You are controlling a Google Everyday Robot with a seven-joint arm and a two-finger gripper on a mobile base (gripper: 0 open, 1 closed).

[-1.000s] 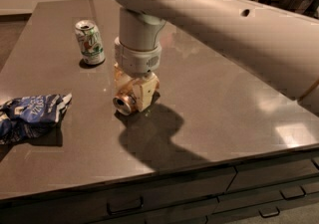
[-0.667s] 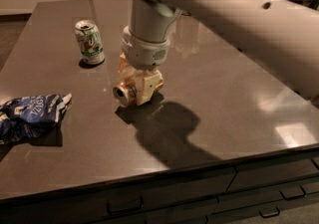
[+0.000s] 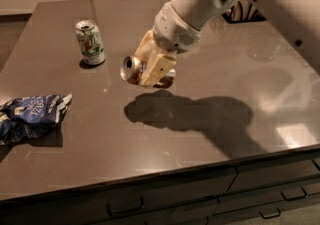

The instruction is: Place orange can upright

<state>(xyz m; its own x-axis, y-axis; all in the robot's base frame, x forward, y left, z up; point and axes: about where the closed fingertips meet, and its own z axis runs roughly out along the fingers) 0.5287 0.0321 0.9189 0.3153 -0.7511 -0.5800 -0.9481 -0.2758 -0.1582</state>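
Jaws: clamped across the orange can (image 3: 132,67), held sideways between them above the table (image 3: 100,139), silver top leftward. Gripper (image 3: 150,69): we should turn its wrist until the base faces down, then lower gently.

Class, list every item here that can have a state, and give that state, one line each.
Pincer: shut on orange can, over the table.
Orange can: sideways, top facing left, apparently off the surface.
Green-and-white can: upright on table.
Blue bag: crumpled, lying flat.
Drawers: shut.
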